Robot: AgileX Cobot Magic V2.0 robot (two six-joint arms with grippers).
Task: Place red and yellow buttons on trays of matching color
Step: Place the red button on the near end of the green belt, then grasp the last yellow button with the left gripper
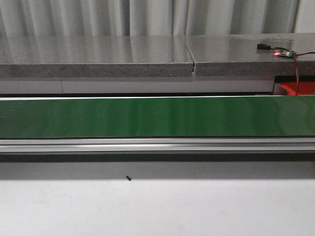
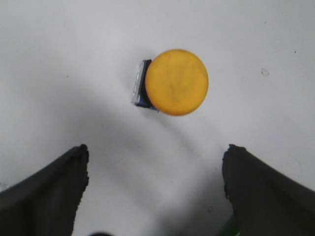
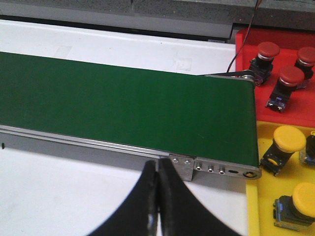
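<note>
Yellow button (image 2: pixel 176 82) on white table (image 2: pixel 59 59), untouched, between wide-apart fingers of left gripper (image 2: pixel 155 189) | right gripper (image 3: pixel 158 206) pressed closed, empty; red tray (image 3: pixel 285 69) and yellow tray (image 3: pixel 258 206) at conveyor (image 3: pixel 128 113) end, both cut off at 3 o'clock

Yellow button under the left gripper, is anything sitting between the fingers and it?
Nothing visible. In the left wrist view the yellow button lies alone on the white table, and the left gripper is open with only bare surface between its fingers and the button.
</note>
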